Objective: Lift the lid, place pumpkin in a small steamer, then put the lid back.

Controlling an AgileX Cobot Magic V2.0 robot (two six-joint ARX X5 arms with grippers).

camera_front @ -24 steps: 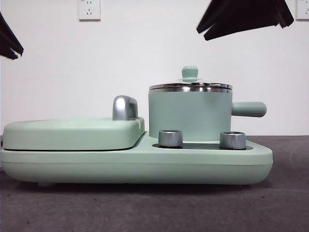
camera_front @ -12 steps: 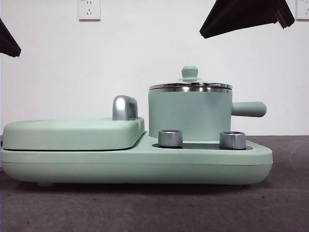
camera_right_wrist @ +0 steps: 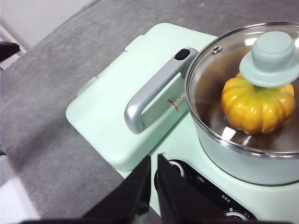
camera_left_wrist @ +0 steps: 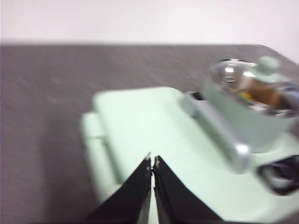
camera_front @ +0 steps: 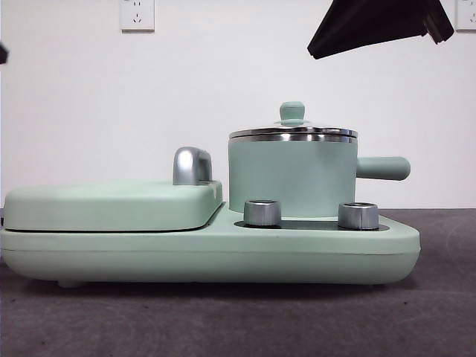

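So the pumpkin (camera_right_wrist: 257,108) is sitting inside the small steamer (camera_front: 291,177), you can see it right through the glass in the right wrist view, orange and ribbed, resting on the steel bottom. The lid (camera_front: 293,131) is on top of the pot, steel rim sitting on the pot's rim, mint knob sticking up in the middle. In the left wrist view the lid (camera_left_wrist: 252,84) is pretty blurry but you can still make out something orange-brown under the glass.

The steamer stands on the right half of the mint-green cooker base (camera_front: 208,256), side handle pointing right in the front view, with two silver dials (camera_front: 262,213) just in front of it. Next to it on the left is the flat hinged cover (camera_front: 111,204) with its chrome handle (camera_right_wrist: 154,91), closed.

Right gripper (camera_right_wrist: 153,161) hangs above the front edge of the base near the dials, jaws pinched together with nothing between them. Left gripper (camera_left_wrist: 152,161) is off to the left of the flat cover, jaws also closed and empty. Neither one touches anything. Grey table (camera_front: 238,320) underneath it all, white wall behind with an outlet (camera_front: 137,13).
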